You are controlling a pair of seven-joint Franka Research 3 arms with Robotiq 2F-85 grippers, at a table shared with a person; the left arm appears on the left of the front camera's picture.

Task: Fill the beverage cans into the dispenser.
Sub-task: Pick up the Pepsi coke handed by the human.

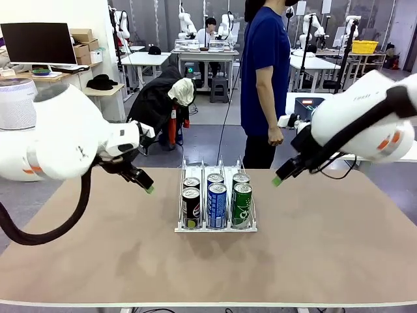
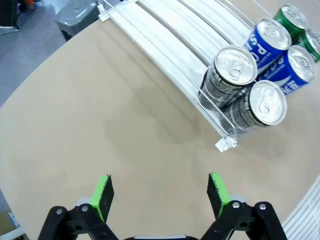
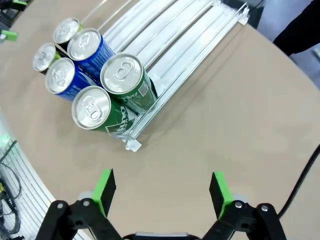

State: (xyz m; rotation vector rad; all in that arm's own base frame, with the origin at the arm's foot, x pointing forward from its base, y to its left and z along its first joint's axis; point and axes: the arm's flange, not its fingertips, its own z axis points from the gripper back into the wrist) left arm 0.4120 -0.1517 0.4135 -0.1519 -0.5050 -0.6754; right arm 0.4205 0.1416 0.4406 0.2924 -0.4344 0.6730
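1. Six cans [image 1: 216, 199] stand in the rack [image 1: 180, 228] mid-table [image 1: 326, 248], two per lane: black, blue, green.
2. Fingers of left gripper [image 2: 160, 192] wide apart, holding nothing, over bare table beside rack.
3. Same for right gripper [image 3: 161, 192], opposite side.
4. Rear cans half hidden behind front ones.

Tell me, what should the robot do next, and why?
Probably just keep both arms back and wait for the person to bring more. All six beverage cans in sight already stand in the dispenser, two per lane. The left gripper and right gripper hang open and empty beside it. The lanes' far halves are bare, so more would fit.
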